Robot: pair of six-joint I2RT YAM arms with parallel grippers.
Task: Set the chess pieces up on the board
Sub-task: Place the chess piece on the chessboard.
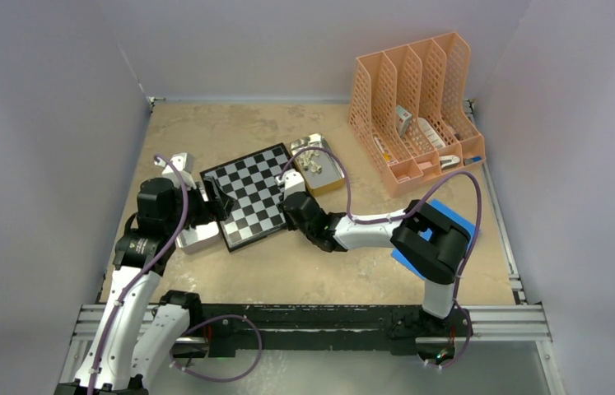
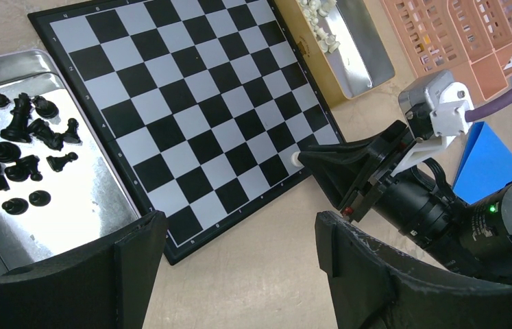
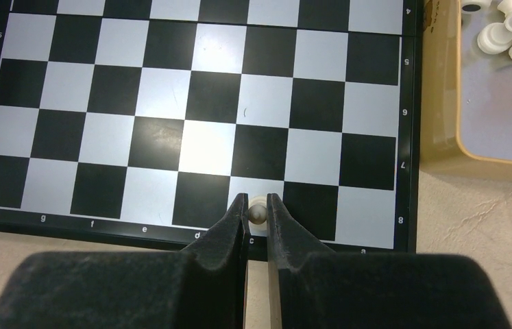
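Note:
The chessboard (image 1: 248, 196) lies between two metal trays and also shows in the left wrist view (image 2: 191, 103) and the right wrist view (image 3: 205, 103). My right gripper (image 3: 256, 201) is shut on a small pale piece (image 3: 258, 212) that stands on a white square in the board's edge row, by the letter c. The same piece (image 2: 296, 159) shows at that gripper's tips (image 1: 287, 204). My left gripper (image 2: 239, 240) is open and empty above the board's left edge. Several black pieces (image 2: 20, 147) lie in the left tray (image 2: 68, 199).
The right tray (image 3: 493, 116) beside the board holds several pale pieces (image 3: 506, 34), which also show in the left wrist view (image 2: 318, 24). An orange file organizer (image 1: 415, 115) stands at the back right. A blue flat object (image 1: 452, 226) lies under the right arm.

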